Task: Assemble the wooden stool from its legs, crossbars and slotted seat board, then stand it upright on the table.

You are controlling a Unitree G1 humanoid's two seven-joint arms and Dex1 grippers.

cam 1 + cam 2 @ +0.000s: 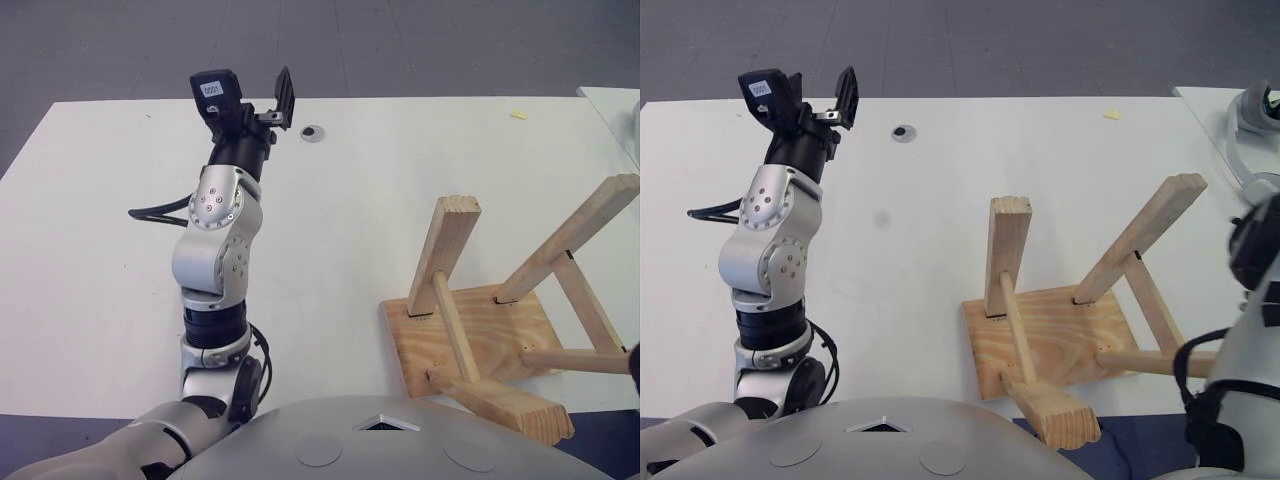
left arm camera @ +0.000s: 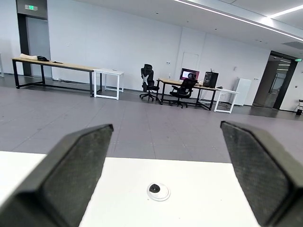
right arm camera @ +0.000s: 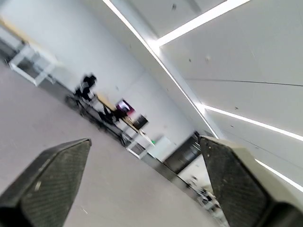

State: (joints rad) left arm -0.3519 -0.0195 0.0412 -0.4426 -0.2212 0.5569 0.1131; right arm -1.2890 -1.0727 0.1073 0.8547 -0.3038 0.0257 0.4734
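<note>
While stool rests seat-down on table, left end effector spread wide.

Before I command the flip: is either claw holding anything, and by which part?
Nothing is held. The left claw and right claw are both open and empty; the stool rests seat down on the table, in neither claw.

You're in a big open office or lab hall. A grey floor runs to white walls, with long light strips overhead. Desks, black swivel chairs and a monitor line the far wall. A wide white table stands before you.
</note>
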